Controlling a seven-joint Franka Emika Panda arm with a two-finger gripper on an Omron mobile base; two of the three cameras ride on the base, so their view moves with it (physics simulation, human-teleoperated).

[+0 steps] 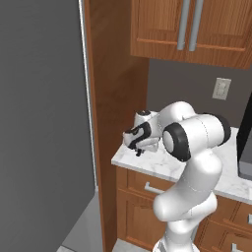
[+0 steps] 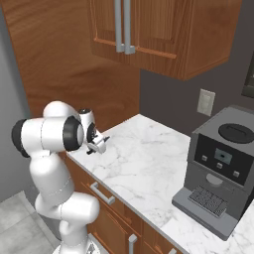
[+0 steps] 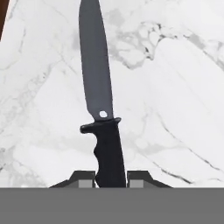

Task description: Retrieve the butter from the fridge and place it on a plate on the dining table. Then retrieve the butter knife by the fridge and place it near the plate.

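Note:
The butter knife [image 3: 98, 87] has a grey blade and a black handle, and it points away from me over the white marble counter [image 3: 175, 87]. My gripper [image 3: 110, 179] is shut on the knife's handle end, one fingertip on each side. The base views show the gripper [image 1: 139, 149] [image 2: 97, 146] low over the counter's corner [image 1: 123, 158], beside the wooden panel. The grey fridge [image 1: 44, 123] stands just left of that panel. The butter, the plate and the dining table are out of view.
A dark coffee machine [image 2: 221, 171] stands on the counter [image 2: 149, 158] to the right. Wooden wall cabinets [image 2: 149, 30] hang overhead. A tall wooden panel [image 1: 110, 98] borders the counter on the left. Drawers [image 2: 106, 198] sit under the counter, and a light switch [image 2: 205, 102] is on the wall.

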